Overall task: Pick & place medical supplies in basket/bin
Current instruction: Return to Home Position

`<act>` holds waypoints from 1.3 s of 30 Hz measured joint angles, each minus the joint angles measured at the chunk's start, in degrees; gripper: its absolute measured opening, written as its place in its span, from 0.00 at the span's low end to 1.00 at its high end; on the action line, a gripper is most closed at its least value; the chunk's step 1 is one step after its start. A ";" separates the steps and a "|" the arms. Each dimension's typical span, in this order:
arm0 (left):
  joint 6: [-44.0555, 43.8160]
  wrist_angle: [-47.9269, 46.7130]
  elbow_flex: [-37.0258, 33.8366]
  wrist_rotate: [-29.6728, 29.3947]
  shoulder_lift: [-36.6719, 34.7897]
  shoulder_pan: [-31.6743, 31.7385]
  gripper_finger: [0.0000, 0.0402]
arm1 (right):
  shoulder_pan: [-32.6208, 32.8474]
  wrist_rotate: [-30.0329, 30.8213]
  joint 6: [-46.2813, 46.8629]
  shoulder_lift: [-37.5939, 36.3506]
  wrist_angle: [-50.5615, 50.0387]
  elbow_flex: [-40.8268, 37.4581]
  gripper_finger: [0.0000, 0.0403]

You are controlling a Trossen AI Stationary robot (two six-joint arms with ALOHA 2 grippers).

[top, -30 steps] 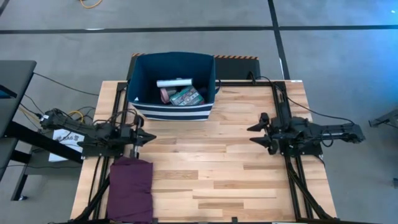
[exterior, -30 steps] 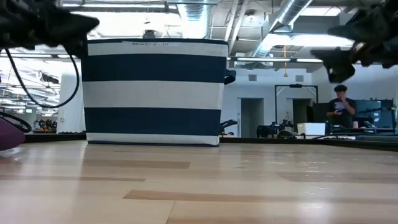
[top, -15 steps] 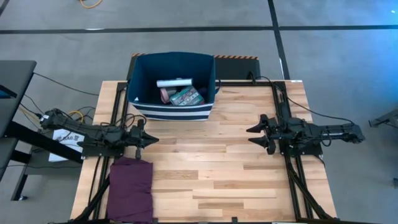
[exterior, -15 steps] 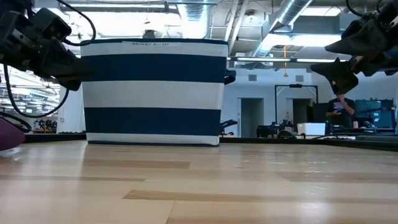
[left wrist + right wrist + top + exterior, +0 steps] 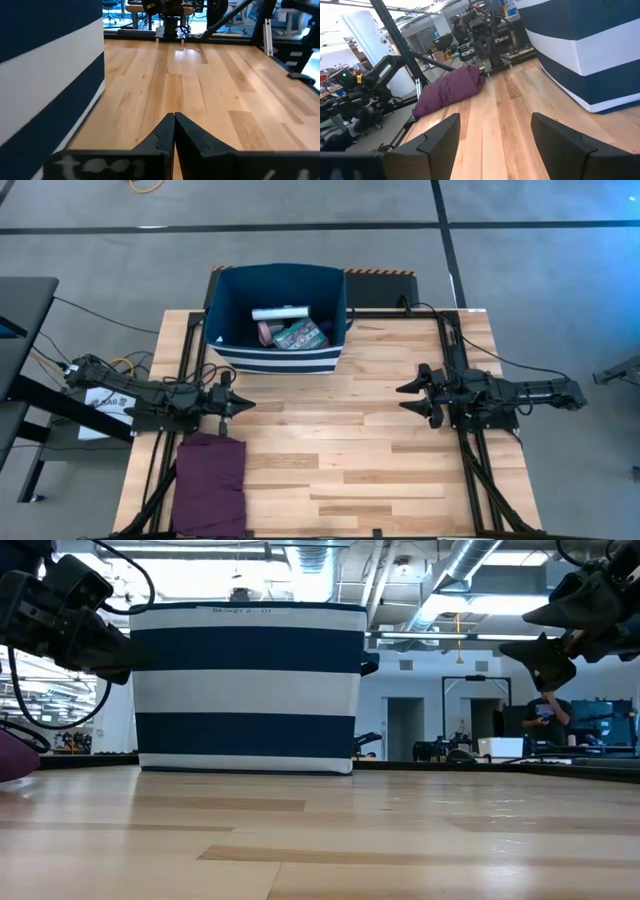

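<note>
Over the last second my left arm sank and stretched level above the desk, left gripper pressed together; right gripper spread apart. Medical supplies lie in the bin.

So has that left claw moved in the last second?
Yes: the left gripper has sunk from above the bin's rim to beside its upper stripes.

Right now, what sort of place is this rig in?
Most likely a robotics lab in an open, industrial-style space: exposed ceiling ducts, a bare concrete floor with dark marked lines, and a person standing in the room beyond the wooden table.
</note>
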 joint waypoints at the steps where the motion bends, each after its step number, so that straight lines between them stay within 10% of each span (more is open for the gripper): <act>1: -1.14 0.00 -0.01 0.00 0.00 0.00 0.00 | 0.00 0.00 0.00 0.00 0.00 0.00 0.59; 39: -1.70 -0.17 -0.06 -0.09 0.00 0.00 0.00 | 0.00 -0.04 0.00 0.00 0.00 -0.07 0.59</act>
